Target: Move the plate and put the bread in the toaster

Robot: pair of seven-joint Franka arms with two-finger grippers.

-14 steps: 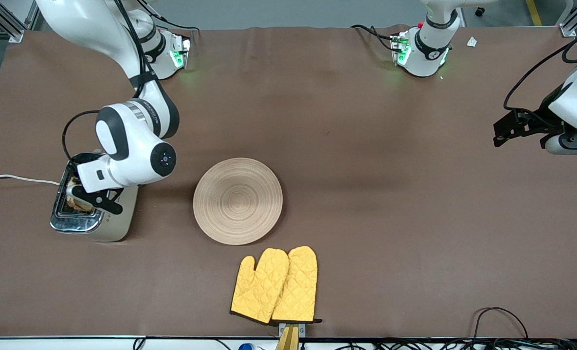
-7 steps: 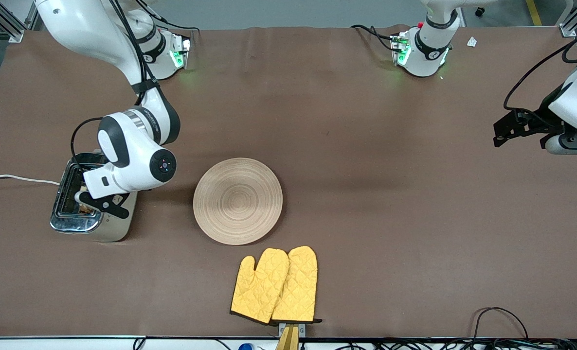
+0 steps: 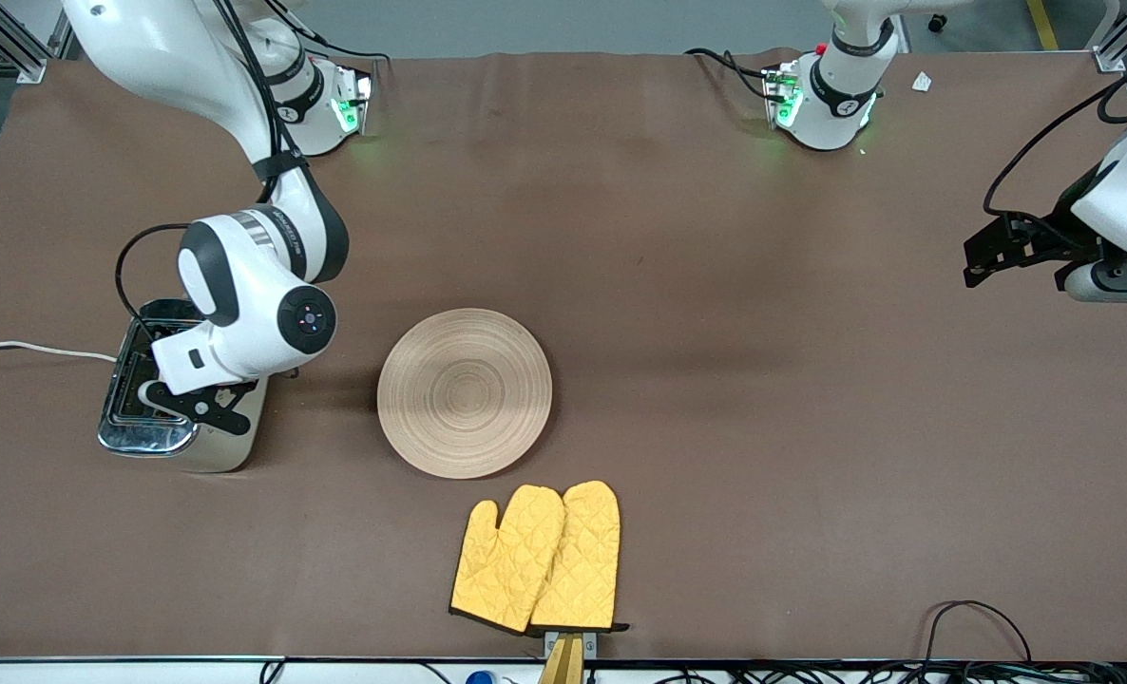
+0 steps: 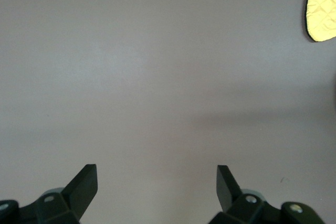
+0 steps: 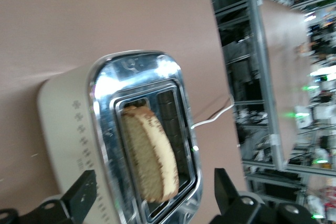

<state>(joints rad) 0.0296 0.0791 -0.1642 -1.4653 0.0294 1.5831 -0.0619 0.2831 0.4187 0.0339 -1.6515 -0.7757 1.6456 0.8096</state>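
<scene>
Bread [image 5: 149,153] sits proud in the toaster [image 5: 105,129] slot (at the left); the open, empty right gripper [image 5: 152,192] lifting could snag it; left gripper [image 4: 156,184] waits open.

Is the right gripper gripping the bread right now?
No: in the right wrist view the right gripper stands open, and the bread sits free in a slot of the toaster.

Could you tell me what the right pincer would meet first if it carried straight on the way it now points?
Most likely the bread standing in the toaster: the open right pincer points down at it. How much of a gap remains is unclear.
</scene>
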